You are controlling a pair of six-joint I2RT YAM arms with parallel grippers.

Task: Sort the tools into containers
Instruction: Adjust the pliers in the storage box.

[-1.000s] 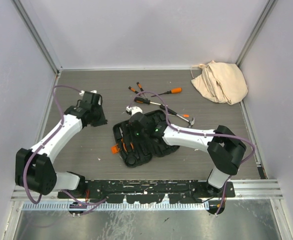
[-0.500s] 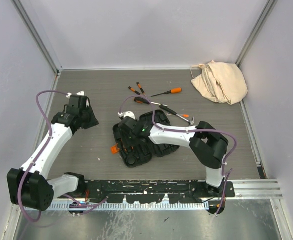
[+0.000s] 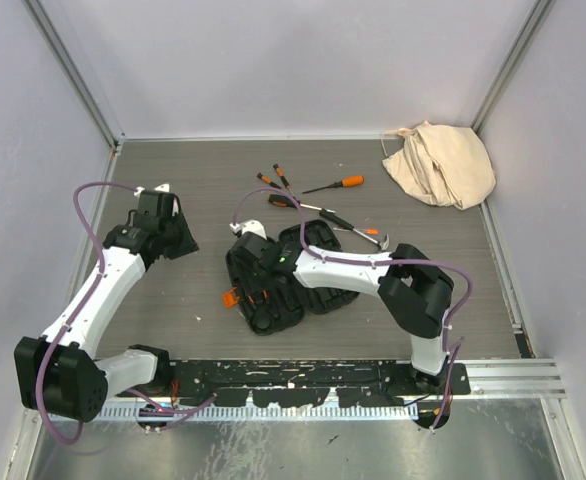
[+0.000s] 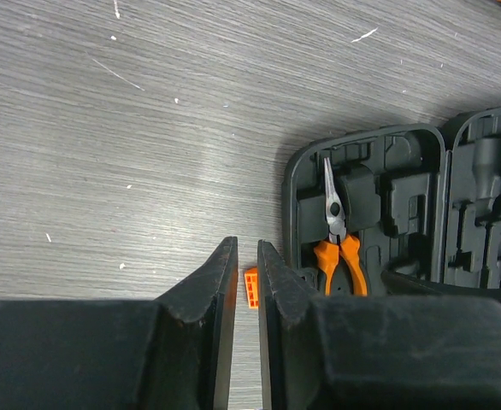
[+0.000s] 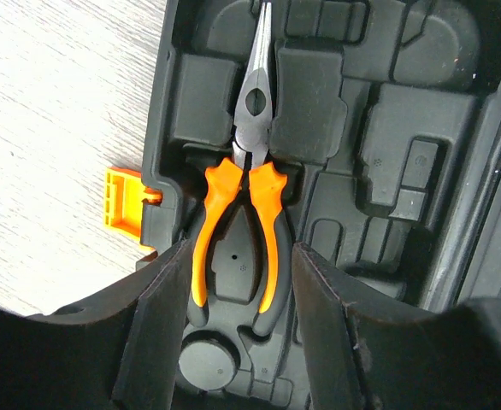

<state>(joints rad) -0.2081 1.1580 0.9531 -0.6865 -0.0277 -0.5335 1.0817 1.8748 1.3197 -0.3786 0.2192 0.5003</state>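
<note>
Grey wood-grain table (image 3: pixel 203 170) is seen bounded by pale walls on three sides. At the right gripper (image 5: pixel 240 248), the jaws are spread and set on either side of the orange handles of a pair of pliers (image 5: pixel 250 128), with a little gap seen at each side. The pliers are seated in a moulded slot, nose pointing far, in the left half of the black tool case (image 5: pixel 404 128). This case is laid open and flat near the middle of the table, and its orange latch (image 5: pixel 122 201) is seen sticking out on its left edge. At the left gripper (image 4: pixel 247 248), the jaws are only narrowly parted and nothing is held between them; it is held over bare table, left of the case. Farther out, several screwdrivers (image 3: pixel 348 182) are scattered just beyond the case, and a beige cloth bag (image 3: pixel 440 162) is bunched in the far right corner.
</note>
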